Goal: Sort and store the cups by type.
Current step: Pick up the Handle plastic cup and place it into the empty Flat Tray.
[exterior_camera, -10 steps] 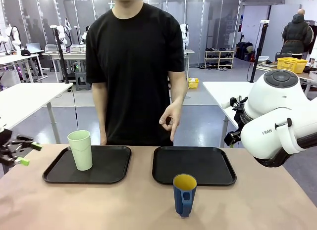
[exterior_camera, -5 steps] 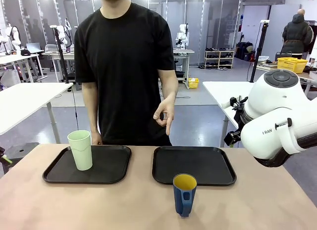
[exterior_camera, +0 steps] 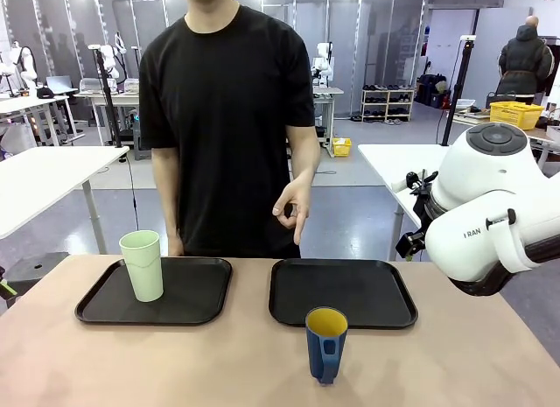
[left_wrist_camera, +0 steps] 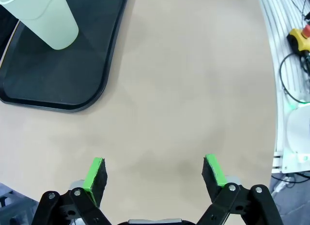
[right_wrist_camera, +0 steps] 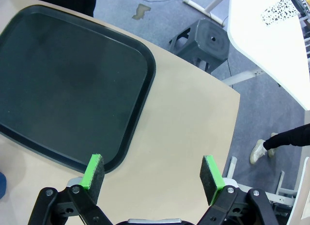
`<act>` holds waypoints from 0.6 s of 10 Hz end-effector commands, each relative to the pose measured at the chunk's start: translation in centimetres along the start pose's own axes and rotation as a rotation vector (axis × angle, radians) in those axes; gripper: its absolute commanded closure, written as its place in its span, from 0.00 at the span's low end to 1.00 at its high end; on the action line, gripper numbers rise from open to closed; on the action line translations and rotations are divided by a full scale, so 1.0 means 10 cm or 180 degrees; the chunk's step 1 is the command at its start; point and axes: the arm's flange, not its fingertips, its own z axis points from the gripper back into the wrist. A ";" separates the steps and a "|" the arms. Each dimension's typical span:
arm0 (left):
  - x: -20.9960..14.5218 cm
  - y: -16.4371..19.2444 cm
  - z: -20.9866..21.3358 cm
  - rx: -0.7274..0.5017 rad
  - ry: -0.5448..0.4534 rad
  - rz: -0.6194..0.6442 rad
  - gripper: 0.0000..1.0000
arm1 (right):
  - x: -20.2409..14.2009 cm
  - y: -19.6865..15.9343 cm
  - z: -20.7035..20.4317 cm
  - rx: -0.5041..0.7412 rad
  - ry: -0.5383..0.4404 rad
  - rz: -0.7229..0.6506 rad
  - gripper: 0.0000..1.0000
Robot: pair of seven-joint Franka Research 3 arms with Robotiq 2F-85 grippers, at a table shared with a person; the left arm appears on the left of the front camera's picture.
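Pale green tumbler (exterior_camera: 142, 265) upright on left black tray (exterior_camera: 206, 298). Dark blue mug (exterior_camera: 325, 344) on bare bench (exterior_camera: 175, 363), just before right tray (exterior_camera: 367, 289), handle toward robot. Left jaws spread, empty, above bench. Right jaws spread, empty, over right tray corner. Risk: off-centre grip likely tips mug. Bench tan, smooth. Lab behind, white tables.

Front: fixed at the near edge of the desk (exterior_camera: 175, 363), level, facing across it to the person (exterior_camera: 227, 118). Left wrist: past the left claw (left_wrist_camera: 154, 163), down, close above the desk, sharing the left tray (left_wrist_camera: 58, 82) with front. Right wrist: past the right claw (right_wrist_camera: 152, 162), down over the desk's right end, sharing the right tray (right_wrist_camera: 63, 80).
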 end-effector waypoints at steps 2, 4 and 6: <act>-0.02 0.05 0.01 0.0032 -0.0094 -0.0063 0.00 | 0.01 0.00 -0.02 -0.0029 0.0001 0.0038 0.00; -0.02 0.05 0.01 0.0032 -0.0094 -0.0063 0.00 | -0.02 0.01 0.04 0.0223 -0.0032 0.0484 0.00; -0.02 0.05 0.01 0.0032 -0.0094 -0.0063 0.00 | -0.23 0.03 0.13 0.0294 0.0146 0.1723 0.00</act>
